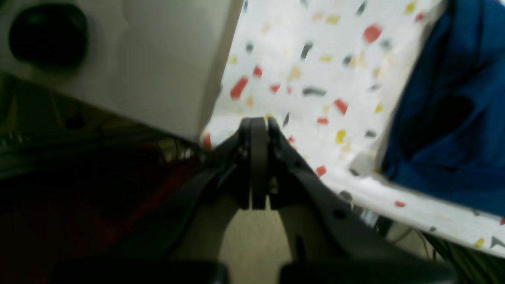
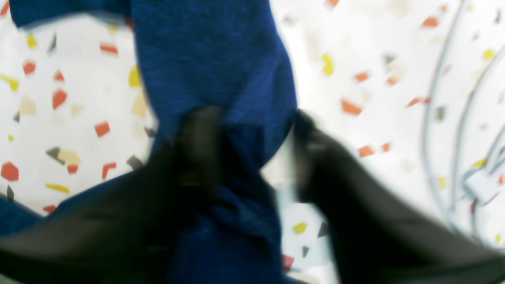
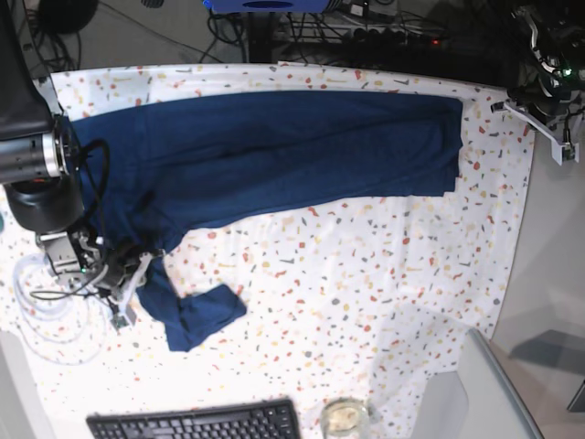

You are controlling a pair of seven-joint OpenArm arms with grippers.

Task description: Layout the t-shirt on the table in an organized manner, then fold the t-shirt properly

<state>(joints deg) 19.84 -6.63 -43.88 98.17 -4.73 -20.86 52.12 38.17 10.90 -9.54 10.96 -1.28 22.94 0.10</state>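
1. Left wrist view: the left gripper was clenched on nothing, off the table edge, the t-shirt well aside.
2. Right wrist view: the right gripper straddled a shirt fold, fingers apart; grasp unclear.
3. Base view: the shirt lay stretched across the table; a one-sided pull could bunch it.

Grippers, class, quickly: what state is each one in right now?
Left gripper: shut, holding nothing.
Right gripper: jaws either side of the t-shirt; grip cannot be told.
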